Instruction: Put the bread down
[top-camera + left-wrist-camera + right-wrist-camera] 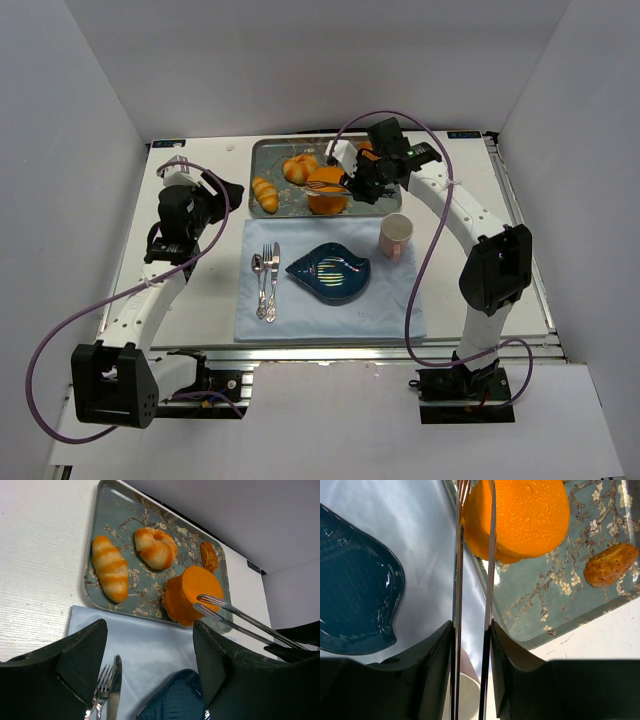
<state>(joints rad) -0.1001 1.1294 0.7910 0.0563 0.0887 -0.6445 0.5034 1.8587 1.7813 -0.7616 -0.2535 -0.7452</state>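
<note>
The bread [328, 190] [192, 592] [520, 515], a smooth plain orange cylinder, sits tilted at the near edge of the patterned tray [262, 150] [90, 575] [560, 615]. My right gripper [365, 185] [472, 630] holds a pair of metal tongs [235, 617] [489, 580]. The tong arms reach across the bread's top face, and their tips are cut off in the right wrist view. Whether they pinch the bread I cannot tell. My left gripper [235, 193] [150, 630] hangs open and empty over the bare table, near the tray's front left corner.
The tray also holds a striped roll [266, 193] [110, 567], a pale-scored bun [298, 168] [156, 547] and a small brown piece [209, 556] [610, 564]. On the light blue cloth [390, 310] lie a dark blue plate [330, 272] [350, 580], cutlery [267, 280] [102, 690] and a pink mug [397, 236].
</note>
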